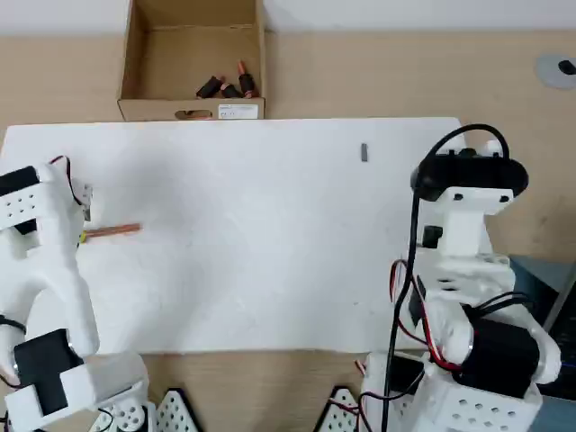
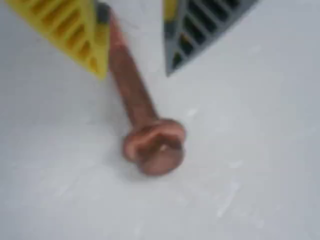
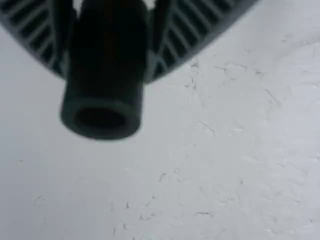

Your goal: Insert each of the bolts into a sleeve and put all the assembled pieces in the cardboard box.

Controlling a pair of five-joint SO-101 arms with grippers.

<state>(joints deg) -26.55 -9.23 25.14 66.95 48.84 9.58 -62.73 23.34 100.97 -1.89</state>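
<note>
A copper bolt (image 1: 112, 231) lies flat on the white board (image 1: 270, 270) at the left. In the left wrist view the bolt (image 2: 145, 130) has its shaft running up between my left gripper's fingers, with its head toward the camera. The left gripper (image 2: 136, 74) is open: the shaft lies against the yellow finger (image 2: 65, 30) and a gap separates it from the other finger. My right gripper (image 3: 107, 50) is shut on a dark sleeve (image 3: 102, 95), held just above the board at the right. A small grey piece lies loose at the board's far right.
The cardboard box (image 1: 144, 63) stands beyond the board's far edge and holds several assembled pieces (image 1: 229, 85). The right arm's body (image 1: 463, 270) and cables cover the board's right side. Bare wooden table surrounds the board.
</note>
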